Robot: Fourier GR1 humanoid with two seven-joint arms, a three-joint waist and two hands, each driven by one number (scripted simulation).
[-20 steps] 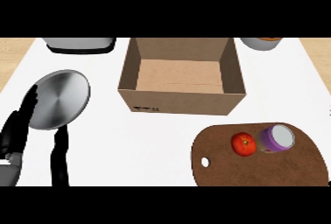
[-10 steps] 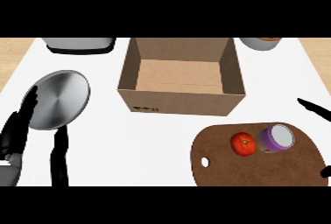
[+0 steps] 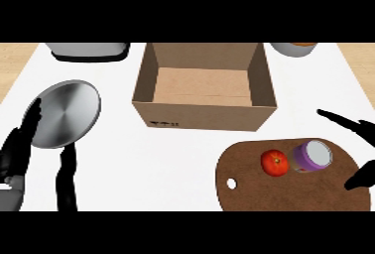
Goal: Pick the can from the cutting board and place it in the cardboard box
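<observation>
A purple can (image 3: 313,156) with a silver top stands on the brown cutting board (image 3: 293,191) at the lower right, next to a red tomato (image 3: 275,162). The open cardboard box (image 3: 206,85) sits behind the board at the centre. My right hand (image 3: 354,128) comes in from the right edge with fingers spread and its thumb low by the board's right side; it is open and a short way right of the can, not touching it. My left hand (image 3: 18,154) holds a round silver plate at the lower left edge.
A round silver plate (image 3: 66,113) is held up at the left, in my left hand. A grey appliance (image 3: 86,50) sits at the back left and an orange-filled pot (image 3: 293,48) at the back right. White counter lies between the box and the board.
My right hand has come into view from the right edge and moved left toward the can. The left hand, can and box have not moved.
</observation>
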